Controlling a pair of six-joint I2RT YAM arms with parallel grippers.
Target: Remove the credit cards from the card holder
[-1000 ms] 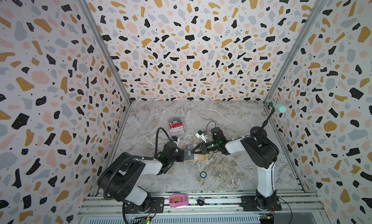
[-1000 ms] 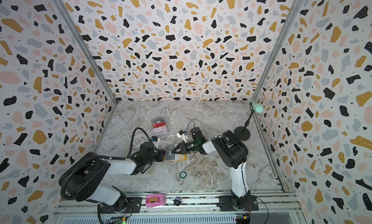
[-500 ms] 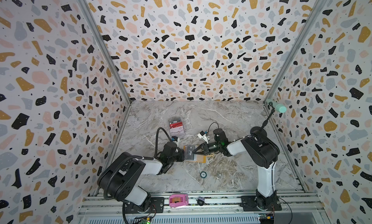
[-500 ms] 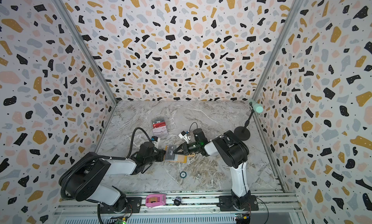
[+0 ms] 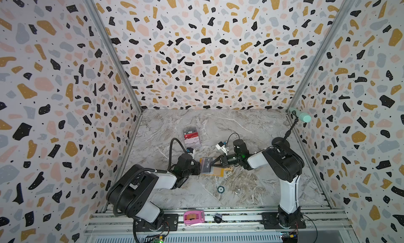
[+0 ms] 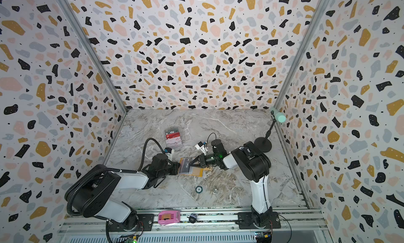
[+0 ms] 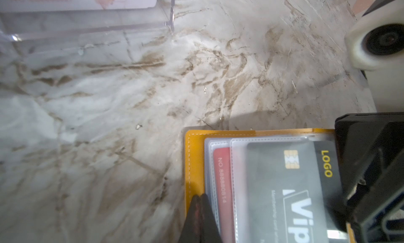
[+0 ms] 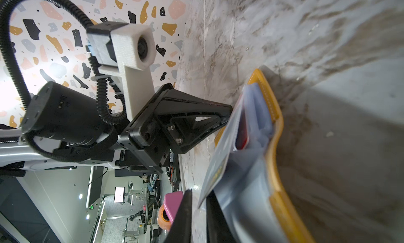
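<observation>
The mustard-yellow card holder [image 5: 217, 172] [image 6: 196, 173] lies open on the marble floor. In its clear sleeves sit a black "Vip" card [image 5: 206, 165] [image 7: 284, 187] and a red card [image 7: 222, 176] [image 8: 241, 134]. My left gripper [image 5: 199, 167] [image 7: 200, 196] is shut, its tip pressing on the holder's left border [image 7: 193, 161]. My right gripper [image 5: 213, 164] [image 8: 200, 195] reaches in from the right. Its jaws stand a narrow gap apart around the lifted edge of the black card [image 8: 216, 172], and one finger is still clear of it.
A clear acrylic stand [image 5: 192, 137] [image 7: 87, 23] with cards stands behind the holder. Two small round items [image 5: 220, 189] [image 5: 237, 190] lie in front. A pink tape dispenser [image 5: 194, 217] sits on the front rail. A microphone stand [image 6: 263, 144] is at the right wall.
The right gripper's jaws have narrowed around the black card's edge, and that gripper has shifted slightly to the right. The left gripper has stayed put on the holder.
</observation>
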